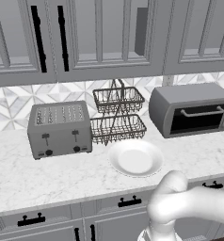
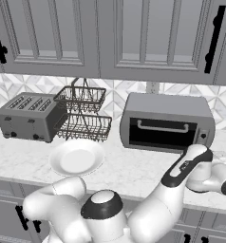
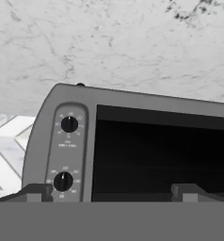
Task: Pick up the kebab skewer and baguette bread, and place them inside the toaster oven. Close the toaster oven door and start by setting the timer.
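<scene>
The two dark finger tips of the gripper [image 3: 111,192] rise well apart at the bottom of the hand view, spread wide with nothing between them. They touch nothing; the hand is released and empty. In that view, which is rolled upside down, the tips frame the wide grey metal toaster oven [image 3: 132,141]: one tip sits below its control strip, where two small black knobs [image 3: 69,124] stand one above the other, the other below the dark window. The marble counter fills the upper part of that view.

In the right base view the white arm [image 2: 181,171] bends low to the right, its wrist in front of the toaster oven's right end, close to the control panel.

The toaster oven [image 2: 167,122] stands on the white grey-veined marble counter [image 1: 20,174] against the backsplash of pale diamond tiles. Its door, a dark glass front panel in a grey frame [image 1: 198,120], is upright and shut, with the horizontal silver bar handle [image 2: 162,126] along its top. What lies behind the glass cannot be made out.

Left of the oven stands a two-tier dark wire basket rack [image 1: 117,115], and left of that a grey slotted pop-up toaster [image 1: 60,129]. A round white plate [image 1: 135,158] lies in front of the rack. Grey panelled cabinets with black bar handles hang above the counter, and grey drawers with black pulls run below it.
</scene>
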